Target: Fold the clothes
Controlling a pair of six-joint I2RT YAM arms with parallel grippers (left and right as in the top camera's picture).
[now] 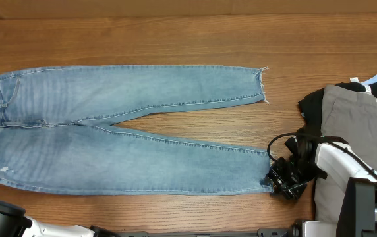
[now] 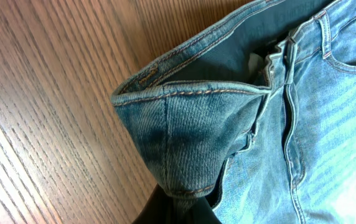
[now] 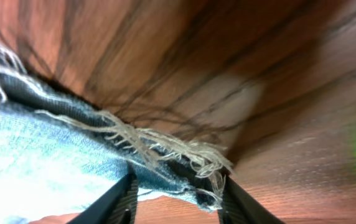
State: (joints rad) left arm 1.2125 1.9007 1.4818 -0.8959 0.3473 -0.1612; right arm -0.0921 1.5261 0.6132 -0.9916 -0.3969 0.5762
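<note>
Claw status: right claw (image 3: pixel 177 193) stands spread astride the frayed ankle hem (image 3: pixel 165 146) of one leg, not yet clamped; left claw (image 2: pixel 177 210) is pressed together, pinching the waistband (image 2: pixel 190 93) corner. Location: the jeans (image 1: pixel 122 131) lie flat on the table (image 1: pixel 175 33), legs splayed, waist toward the left side. Assessment: grasping stage, ahead of the first fold. Next move calls for closing on the hem, then lifting both ends together. Condition: denim light-blue and faded, hems ragged, stitching tan.
</note>
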